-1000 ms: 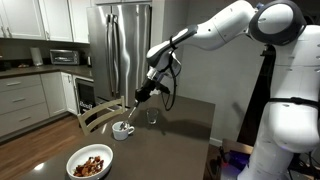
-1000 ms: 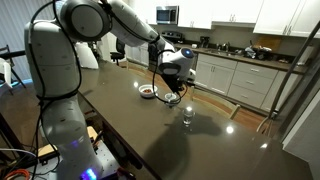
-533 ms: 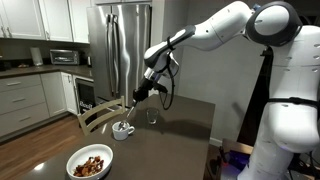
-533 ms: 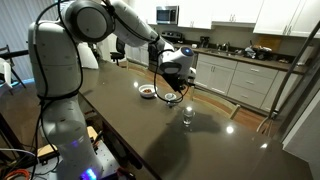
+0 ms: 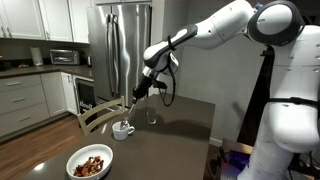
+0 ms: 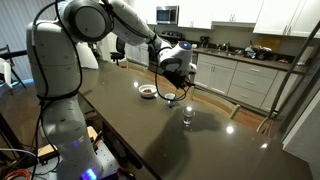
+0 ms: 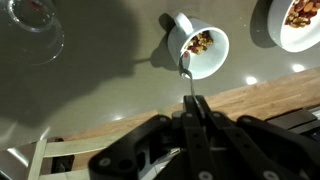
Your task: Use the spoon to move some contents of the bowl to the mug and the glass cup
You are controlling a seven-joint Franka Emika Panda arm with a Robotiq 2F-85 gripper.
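In an exterior view the gripper [image 5: 140, 94] hangs above the far end of the dark table [image 5: 180, 140], clamped on the handle of the spoon [image 5: 131, 110]. The spoon slants down toward the white mug [image 5: 123, 130]. The glass cup [image 5: 152, 117] stands just beside the mug. The bowl [image 5: 71, 167] sits well apart at the near edge, with a heap of brown pieces [image 5: 92, 163] in it. What the mug holds cannot be seen here.

In an exterior view from the opposite end, the gripper [image 6: 172, 82] shows just above the mug [image 6: 170, 98]. The bowl [image 6: 141, 92] lies behind it and the glass cup [image 6: 187, 116] in front. The spoon is too thin to make out.

The wrist view looks down at a slant. The gripper [image 7: 193, 100] has its jaws pressed together on the spoon [image 7: 186, 78], whose tip is at the near rim of the mug [image 7: 215, 62]. Only here do brown and reddish pieces [image 7: 201, 42] show inside the mug. The bowl [image 7: 272, 30] is cut off at the top right and the glass cup [image 7: 35, 28] at the top left.
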